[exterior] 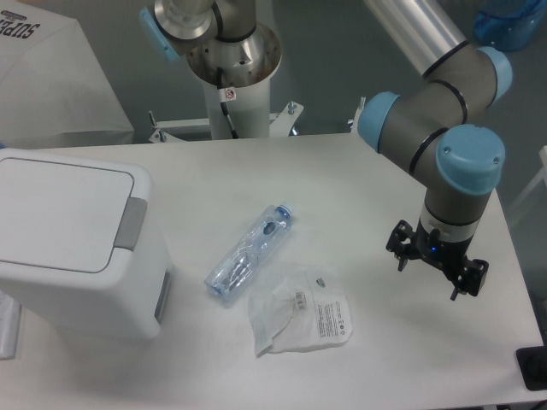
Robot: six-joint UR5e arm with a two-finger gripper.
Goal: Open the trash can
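The trash can [68,248] is a large white boxy bin at the left edge of the table. Its flat white lid [55,209] lies down, shut. A grey rectangular push tab [132,224] sits on the lid's right side. My gripper [436,272] hangs over the right part of the table, far from the trash can. Its two black fingers point down and stand apart, open, with nothing between them.
A crushed clear plastic bottle [250,252] lies in the middle of the table. A crumpled white plastic bag [301,319] lies just below it. The robot's base column [231,77] stands at the back. The table's right edge runs close to the gripper.
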